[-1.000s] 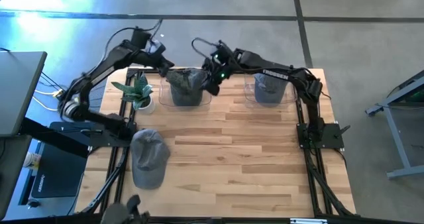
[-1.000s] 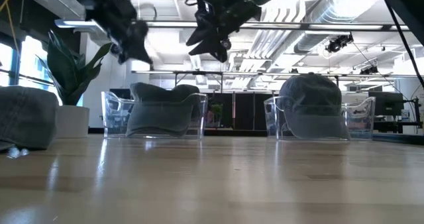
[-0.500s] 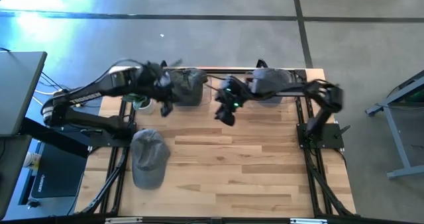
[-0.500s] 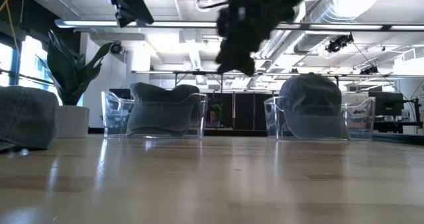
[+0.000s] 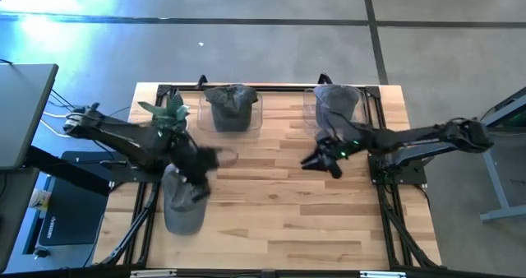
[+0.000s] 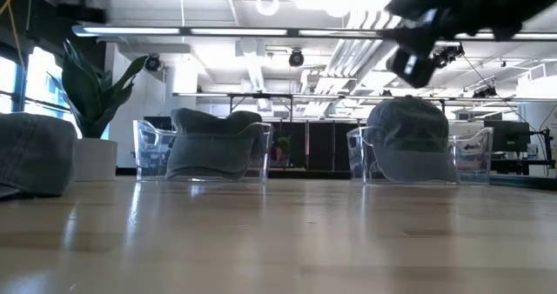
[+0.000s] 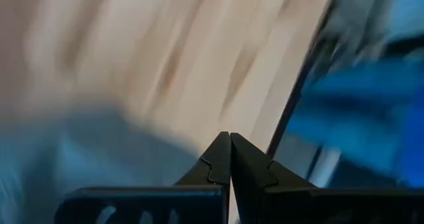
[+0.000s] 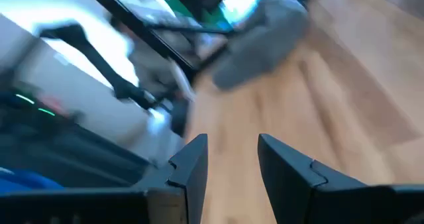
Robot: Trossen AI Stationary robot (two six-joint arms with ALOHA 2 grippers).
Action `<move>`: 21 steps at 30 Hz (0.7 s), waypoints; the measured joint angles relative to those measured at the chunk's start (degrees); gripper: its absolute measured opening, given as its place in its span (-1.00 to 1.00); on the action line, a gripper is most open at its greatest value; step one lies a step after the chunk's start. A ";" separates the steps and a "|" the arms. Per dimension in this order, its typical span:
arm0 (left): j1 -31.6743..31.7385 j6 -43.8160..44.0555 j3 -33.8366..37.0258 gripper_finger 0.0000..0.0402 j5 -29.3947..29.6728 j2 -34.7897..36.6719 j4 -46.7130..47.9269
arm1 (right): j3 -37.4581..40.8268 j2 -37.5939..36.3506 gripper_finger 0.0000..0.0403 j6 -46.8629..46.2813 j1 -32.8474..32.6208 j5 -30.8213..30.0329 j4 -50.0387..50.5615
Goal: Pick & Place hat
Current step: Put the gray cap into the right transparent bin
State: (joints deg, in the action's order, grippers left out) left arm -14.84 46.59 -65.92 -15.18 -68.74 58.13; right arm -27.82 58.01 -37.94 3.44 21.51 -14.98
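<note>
Lying at lower left, the loose hat looked soft and light; pinching its crown seemed best. Left gripper jaws closed empty, right gripper parted.

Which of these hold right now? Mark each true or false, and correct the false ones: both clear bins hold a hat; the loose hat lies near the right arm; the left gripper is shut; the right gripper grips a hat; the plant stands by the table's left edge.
1. Both clear bins hold a grey hat. True.
2. The loose hat lies near the right arm. False: it lies at the table's left front, beside the left gripper.
3. The left gripper is shut. True: its fingers meet in the left wrist view.
4. The right gripper grips a hat. False: its fingers stand apart with nothing between them, above bare wood.
5. The plant stands by the table's left edge. True.
</note>
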 joint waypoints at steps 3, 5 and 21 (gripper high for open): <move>-4.79 6.89 0.16 -1.00 0.13 -1.56 10.35 | 6.02 -4.34 -0.36 -6.80 -3.53 -3.38 -8.81; -7.13 8.68 0.21 -0.97 0.57 -2.05 17.37 | 8.30 -5.97 -0.36 -8.84 -6.14 -6.81 -11.94; -11.09 5.16 17.47 0.54 21.77 -2.00 20.12 | 1.03 -2.26 -0.36 -3.72 -14.79 -24.36 -13.59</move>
State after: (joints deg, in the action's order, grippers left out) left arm -25.93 51.75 -48.45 6.59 -70.74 78.25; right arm -26.79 55.76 -41.66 -11.35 -2.85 -28.56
